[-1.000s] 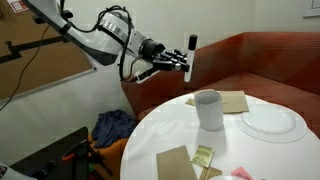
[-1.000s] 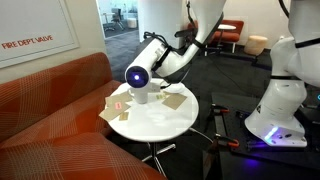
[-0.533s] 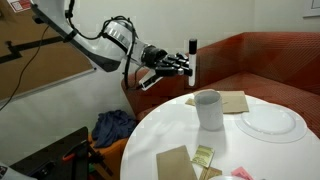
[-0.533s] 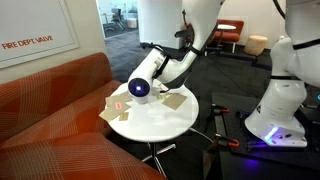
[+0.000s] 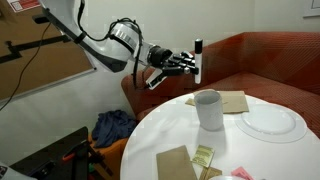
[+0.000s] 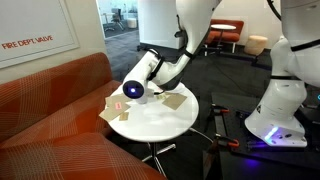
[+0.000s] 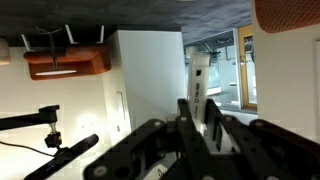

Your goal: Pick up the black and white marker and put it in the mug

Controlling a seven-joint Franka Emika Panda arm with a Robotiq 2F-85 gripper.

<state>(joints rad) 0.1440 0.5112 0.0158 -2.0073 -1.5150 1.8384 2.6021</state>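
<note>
My gripper is shut on the black and white marker, which stands roughly upright with its black cap on top. It hangs in the air above and a little behind the white mug, which stands upright on the round white table. In the wrist view the marker sticks out between the dark fingers, pointing at the room. In an exterior view the arm reaches over the table and hides the mug; the marker cannot be made out there.
A flat white plate lies right of the mug. Brown paper napkins lie behind the mug and another near the front, with small packets. A red sofa curves behind the table. A blue bag lies on an orange seat.
The gripper has carried the marker to the right, nearer to above the mug, keeping about the same height. The mug and other table things have not moved.
</note>
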